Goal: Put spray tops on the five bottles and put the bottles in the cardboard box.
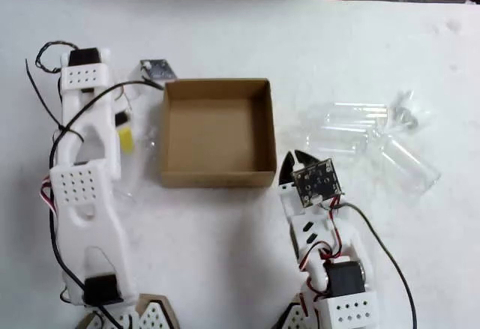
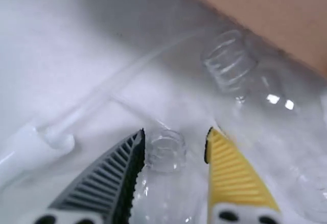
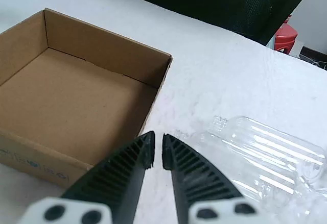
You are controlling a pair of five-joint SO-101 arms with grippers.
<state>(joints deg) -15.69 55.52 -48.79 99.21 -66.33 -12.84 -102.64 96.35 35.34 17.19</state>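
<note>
My left gripper [image 2: 173, 134] has its grey and yellow fingers open at a small clear bottle [image 2: 166, 152], whose open neck points away between the fingertips. A second clear bottle [image 2: 230, 63] lies just past it against the cardboard box [image 2: 265, 15]. A white spray top [image 2: 36, 145] with a long thin tube lies beside them. In the high view the left gripper [image 1: 131, 140] is at the left wall of the box [image 1: 217, 173]. My right gripper [image 1: 289, 165] is shut and holds nothing, off the box's near right corner. Several clear bottles [image 1: 352, 128] lie to its right.
The box [image 3: 107, 35] is open and has nothing inside. Clear bottles [image 3: 265, 152] lie close beyond the right gripper [image 3: 158, 142]. Cables trail along the left arm [image 1: 82, 186]. A dark chair and a red object stand past the table's far edge.
</note>
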